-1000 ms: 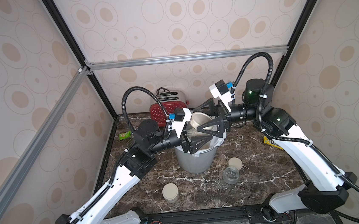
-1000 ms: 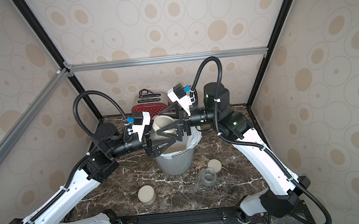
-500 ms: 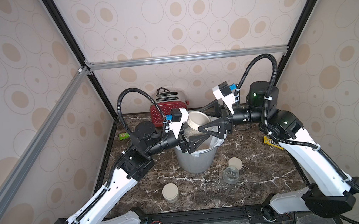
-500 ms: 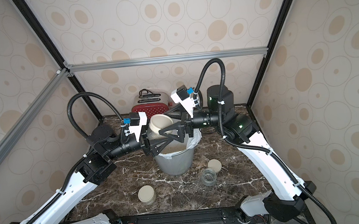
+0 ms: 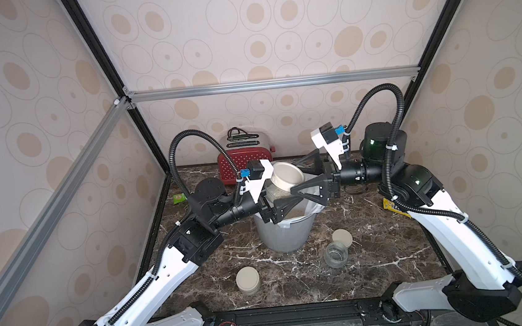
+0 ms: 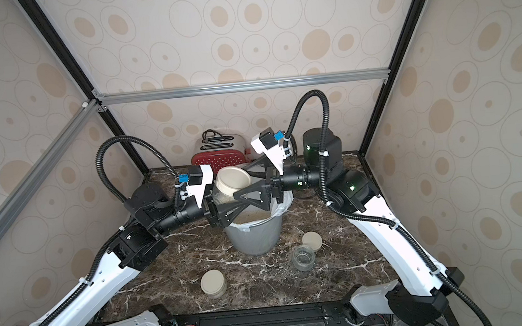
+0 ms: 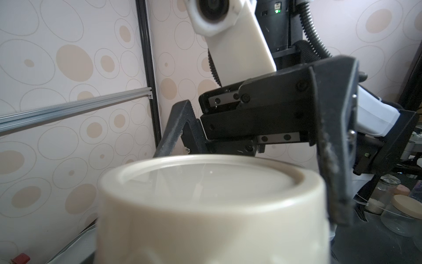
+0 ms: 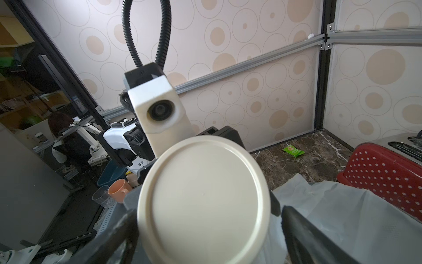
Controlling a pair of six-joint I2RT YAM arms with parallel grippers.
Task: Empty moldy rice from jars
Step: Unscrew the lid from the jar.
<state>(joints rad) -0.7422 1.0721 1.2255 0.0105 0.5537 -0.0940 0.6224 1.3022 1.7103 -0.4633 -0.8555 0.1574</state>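
Three jars. Held jar (image 5: 277, 194), moldy rice (image 6: 222, 198) inside, clamped between left gripper (image 5: 281, 205) fingers above bin (image 5: 285, 236). Lid (image 5: 287, 176) still on, right gripper (image 5: 295, 180) fingers spread either side. Empty jar (image 5: 335, 254) and third jar (image 5: 247, 280) well clear of both. Third jar lidded, likely unemptied.

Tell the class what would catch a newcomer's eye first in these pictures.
Both arms meet over the grey bin at the centre: the left gripper holds a cream-lidded jar there, and the open fingers of the right gripper straddle its lid. Nearer the front an open empty jar stands beside a loose lid; a red toaster sits behind.
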